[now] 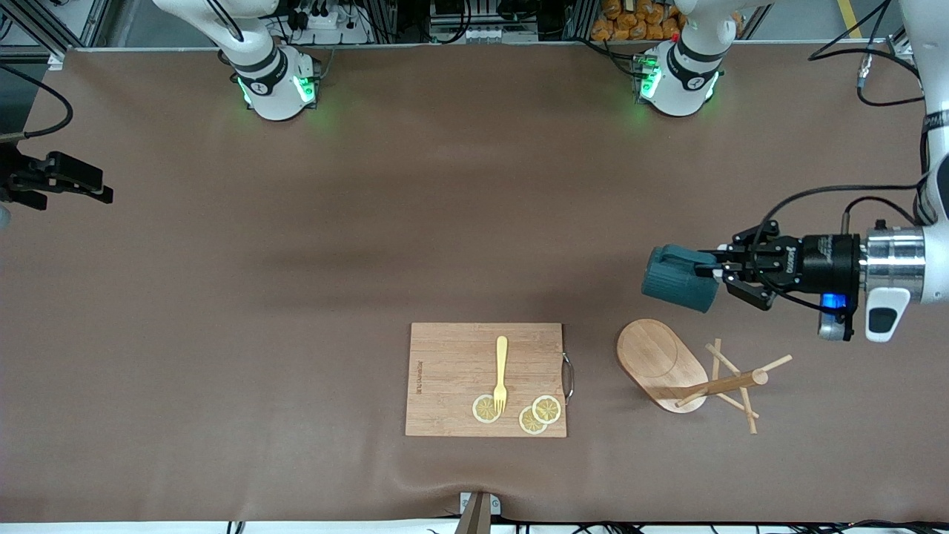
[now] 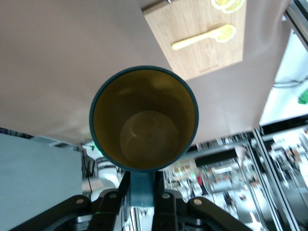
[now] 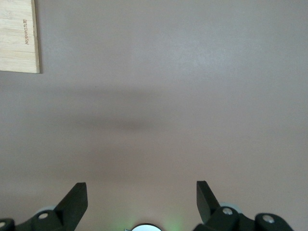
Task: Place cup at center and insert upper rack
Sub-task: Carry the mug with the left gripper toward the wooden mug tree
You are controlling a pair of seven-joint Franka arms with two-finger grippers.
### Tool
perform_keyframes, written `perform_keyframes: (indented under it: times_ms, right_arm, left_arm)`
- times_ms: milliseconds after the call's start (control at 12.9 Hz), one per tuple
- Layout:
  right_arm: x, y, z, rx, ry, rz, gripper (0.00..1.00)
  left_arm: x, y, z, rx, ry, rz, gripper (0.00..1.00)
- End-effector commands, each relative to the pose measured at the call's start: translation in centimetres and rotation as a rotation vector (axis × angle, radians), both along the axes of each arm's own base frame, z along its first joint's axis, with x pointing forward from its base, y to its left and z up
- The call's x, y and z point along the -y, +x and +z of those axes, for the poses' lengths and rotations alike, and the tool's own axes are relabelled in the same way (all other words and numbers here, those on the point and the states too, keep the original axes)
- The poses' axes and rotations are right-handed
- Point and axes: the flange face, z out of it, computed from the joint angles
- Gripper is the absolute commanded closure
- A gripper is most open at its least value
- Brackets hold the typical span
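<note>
Left gripper is in the air over the brown table mat toward the left arm's end of the table, fingers pinched on the loop handle of the small dark teal ribbed mug. The mug is carried on its side, clear of the mat. In the left wrist view its mouth faces the camera, showing the yellowish-tan inside, with the handle clamped between the fingers.

The light wooden mug tree stands upright on the mat, nearer to the front camera than the spot under the mug. Its oval bamboo base lies flat, and the post rises from it with thin pegs pointing several ways.

The rectangular wooden cutting board lies beside the mug tree, toward the table's middle. It carries a yellow fork and three lemon slices.

Right gripper waits over the right arm's end of the table, fingers spread wide, nothing between them.
</note>
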Motion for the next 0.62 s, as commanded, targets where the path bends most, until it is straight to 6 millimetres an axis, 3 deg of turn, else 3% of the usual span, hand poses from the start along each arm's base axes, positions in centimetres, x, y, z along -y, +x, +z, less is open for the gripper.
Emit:
perform_keyframes:
  times_ms: [0,544]
  right_arm:
    - [-0.2,-0.3,0.1,-0.008,0.016,-0.016,0.0]
    - [-0.3,-0.1,0.0,-0.003,0.014,-0.014,0.0]
  left_arm:
    - [-0.8,0.7,-0.8,0.008,-0.105,0.002,1.0]
    - [-5.0,2.9,-6.3,0.049,-0.329,0.083,1.0]
